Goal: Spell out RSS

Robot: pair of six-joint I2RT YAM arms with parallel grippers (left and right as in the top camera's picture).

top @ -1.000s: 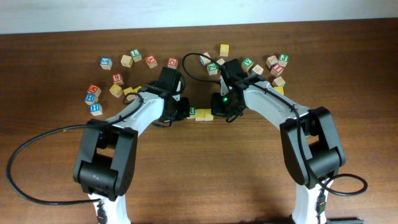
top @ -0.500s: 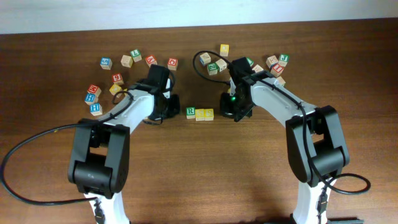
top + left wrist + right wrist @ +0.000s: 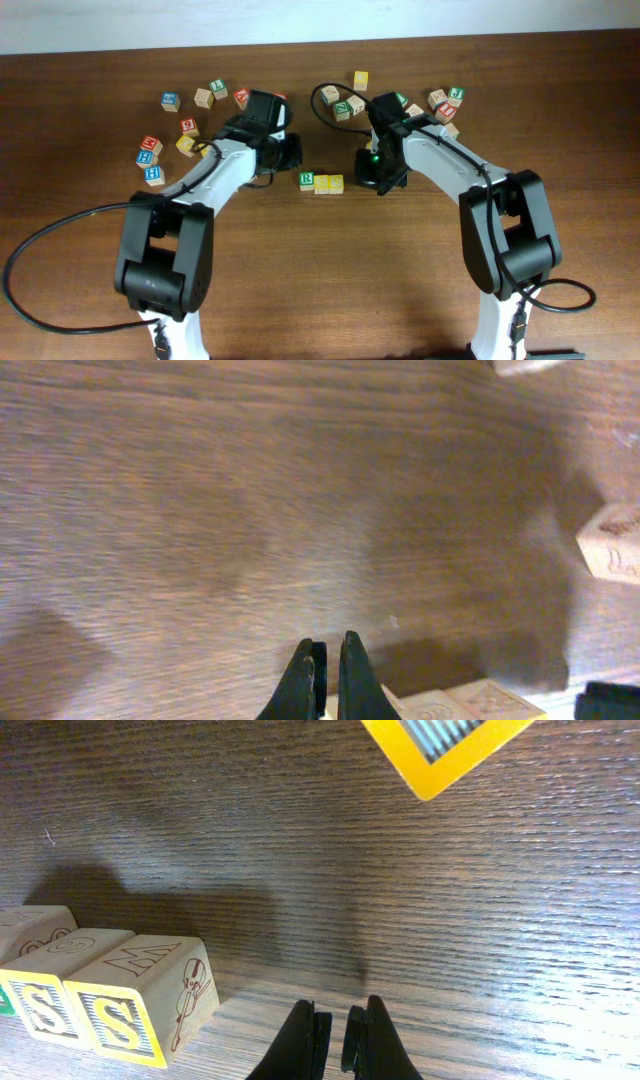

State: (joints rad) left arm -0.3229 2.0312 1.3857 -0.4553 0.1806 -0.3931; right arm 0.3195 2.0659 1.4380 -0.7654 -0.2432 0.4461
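RSS (image 3: 321, 183) row, gap to left hand (image 3: 325, 652), right hand (image 3: 340, 1016)

Pale green-R cube (image 3: 307, 181), yellow S cube (image 3: 322, 184), second yellow S cube (image 3: 336, 184), touching in one row, R at left end

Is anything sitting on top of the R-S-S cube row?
No. From overhead, the green R cube and the two yellow S cubes beside it show uncovered top faces. Their undersides and the patch of table beneath them are hidden.

Left arm (image 3: 213, 176) and right arm (image 3: 440, 160) angled inward, left gripper (image 3: 327, 652) and right gripper (image 3: 335, 1016) empty, fingers (image 3: 300, 1042) pressed together.
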